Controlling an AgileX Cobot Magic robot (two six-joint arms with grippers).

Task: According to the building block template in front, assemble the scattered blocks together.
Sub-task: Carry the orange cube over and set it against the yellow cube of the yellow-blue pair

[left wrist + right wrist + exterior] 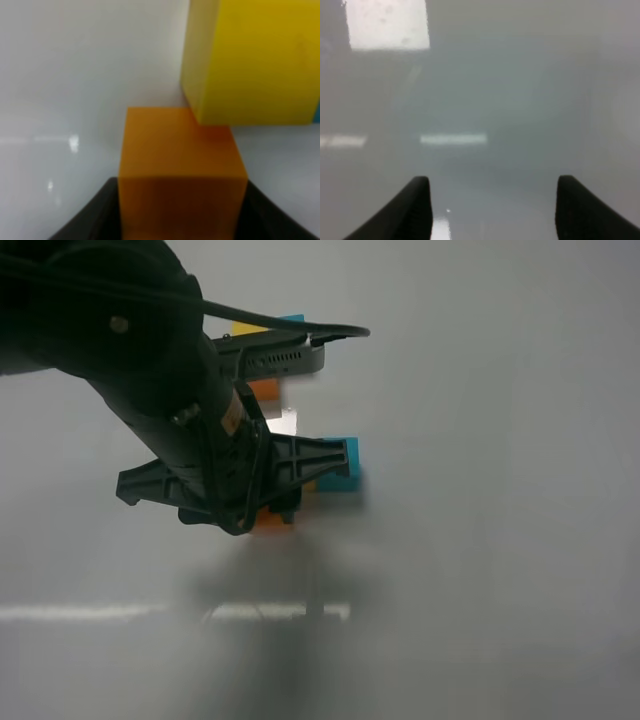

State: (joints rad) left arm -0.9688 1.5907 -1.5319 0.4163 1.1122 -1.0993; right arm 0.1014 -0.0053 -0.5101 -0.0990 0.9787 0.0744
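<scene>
- Left gripper [262,502]: low over the counter [480,540], fingers [85,220] clenched on the orange cube [182,175]. In the left wrist view the cube fills the gap between the two dark fingers, with their tips pressed against its sides.
- Yellow cube [250,60]: just past the fingertips and off to one side, its near lower corner touching the far corner of the held orange cube. A sliver of teal shows at its outer edge.
- Teal cube [340,465]: in the high view, just beyond the left fingers on the side toward the right arm, resting on the counter.
- Building block template [262,358]: farther out beyond the left arm, mostly hidden by it; only yellow, teal and orange patches show.
- Right gripper [492,210]: fingers [415,210] released, spread apart, holding nothing; only bare grey counter lies between and ahead of them.
</scene>
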